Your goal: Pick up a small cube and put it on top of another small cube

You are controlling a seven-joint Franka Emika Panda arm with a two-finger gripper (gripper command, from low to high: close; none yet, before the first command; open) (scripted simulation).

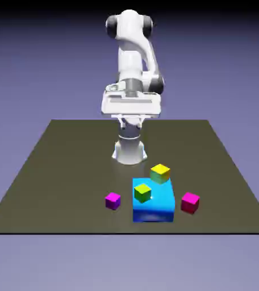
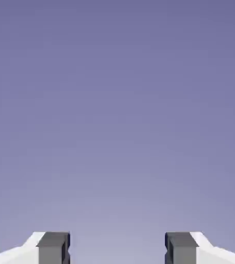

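1. Spread apart with nothing between its fingertips, a white two-finger gripper [image 1: 130, 124] hung over the far part of the table, in front of the robot's base.
2. Nearest the exterior camera, a large bright-blue block [image 1: 153, 211] sat on the dark olive tabletop [image 1: 58, 176].
3. Just beside it, toward the exterior view's right, stood a small crimson-pink cube [image 1: 190, 203], apart from the block.
4. On the block's other side, a small purplish-magenta cube [image 1: 113, 200] rested on the tabletop, near the block but not touching it.
5. Atop the block, toward the exterior view's left, was a small yellow-green cube [image 1: 142, 193].
6. Farther back, a small yellow cube [image 1: 160, 173] appeared at the block's far edge; its exact support could not be told.
7. Beyond the cubes rose the white robot arm [image 1: 130, 62], against a blue-violet backdrop [image 2: 117, 129].
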